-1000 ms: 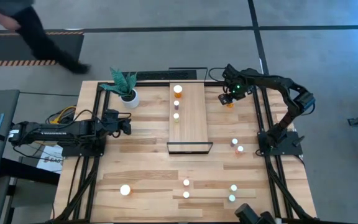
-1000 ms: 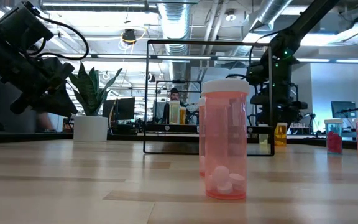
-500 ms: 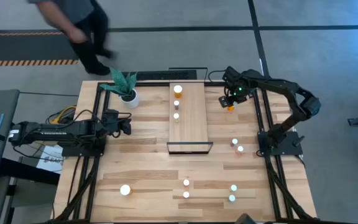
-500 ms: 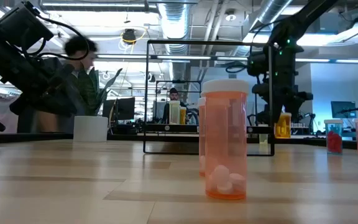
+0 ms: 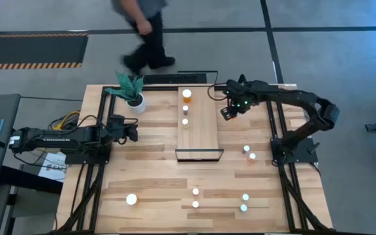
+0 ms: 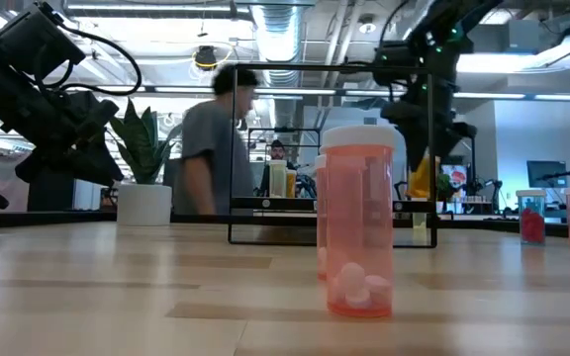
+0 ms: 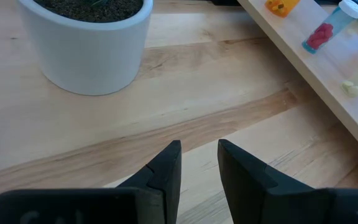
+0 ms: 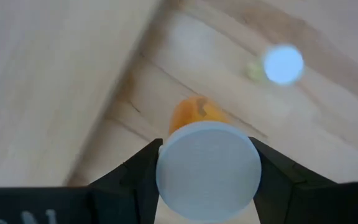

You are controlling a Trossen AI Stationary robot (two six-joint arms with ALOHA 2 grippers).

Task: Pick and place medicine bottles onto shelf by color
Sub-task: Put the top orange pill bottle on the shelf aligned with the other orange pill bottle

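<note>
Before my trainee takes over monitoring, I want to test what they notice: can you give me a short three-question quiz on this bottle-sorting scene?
1. True or false: the right gripper holds an orange white-capped medicine bottle clear of the table.
2. How many bottles stand on the long light-wood shelf? A) one B) three C) five
3. Fill in: the left gripper sits slightly open near the white ____ holding a green plant.

Key: 1 true; 2 B; 3 pot.
</note>
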